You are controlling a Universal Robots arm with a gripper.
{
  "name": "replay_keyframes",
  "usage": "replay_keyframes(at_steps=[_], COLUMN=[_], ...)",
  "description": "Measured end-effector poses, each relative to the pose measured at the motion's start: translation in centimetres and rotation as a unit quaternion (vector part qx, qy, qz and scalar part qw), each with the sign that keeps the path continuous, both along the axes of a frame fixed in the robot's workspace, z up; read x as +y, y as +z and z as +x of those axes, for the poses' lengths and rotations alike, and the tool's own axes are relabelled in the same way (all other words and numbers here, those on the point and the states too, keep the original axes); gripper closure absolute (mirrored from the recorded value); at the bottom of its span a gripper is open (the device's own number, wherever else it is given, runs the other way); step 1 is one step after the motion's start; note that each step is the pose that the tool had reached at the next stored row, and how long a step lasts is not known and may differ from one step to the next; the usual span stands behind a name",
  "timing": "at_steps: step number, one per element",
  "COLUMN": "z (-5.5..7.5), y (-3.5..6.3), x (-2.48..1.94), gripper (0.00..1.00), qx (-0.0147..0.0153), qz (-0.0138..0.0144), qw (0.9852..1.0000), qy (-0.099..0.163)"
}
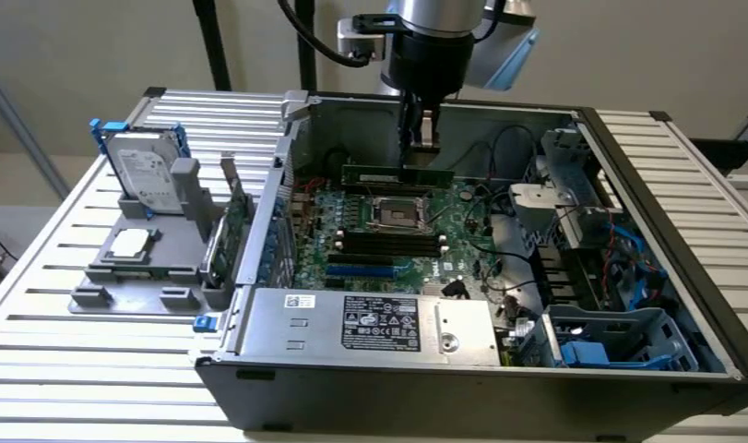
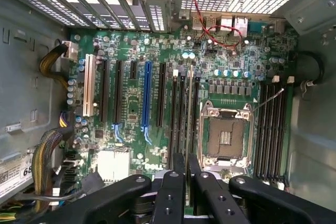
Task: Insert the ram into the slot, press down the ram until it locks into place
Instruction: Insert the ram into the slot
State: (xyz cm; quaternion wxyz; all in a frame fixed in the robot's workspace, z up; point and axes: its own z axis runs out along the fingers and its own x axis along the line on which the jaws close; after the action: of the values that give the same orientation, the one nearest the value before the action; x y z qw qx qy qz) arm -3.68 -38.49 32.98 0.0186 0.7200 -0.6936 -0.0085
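one ram (image 1: pixel 398 173) seemingly within gripper (image 1: pixel 420 157)

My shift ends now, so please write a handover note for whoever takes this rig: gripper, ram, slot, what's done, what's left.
Gripper: jaws shut on the ram, which is held level and on edge inside the open computer.
Ram: low over the black slots, on the far side of the processor socket in the exterior view. I cannot tell whether it touches a slot.
Done: the ram is picked up and brought to the slots.
Left: seat it and press it down until it locks. No lock shows yet.
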Motion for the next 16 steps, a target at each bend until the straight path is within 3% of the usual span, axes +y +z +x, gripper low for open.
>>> replay_keyframes(at_steps=[16], z=[0.1], y=[-2.92], x=[0.07], gripper=[0.86], qx=[0.0], qz=[0.0], qw=[1.0], qy=[0.006])
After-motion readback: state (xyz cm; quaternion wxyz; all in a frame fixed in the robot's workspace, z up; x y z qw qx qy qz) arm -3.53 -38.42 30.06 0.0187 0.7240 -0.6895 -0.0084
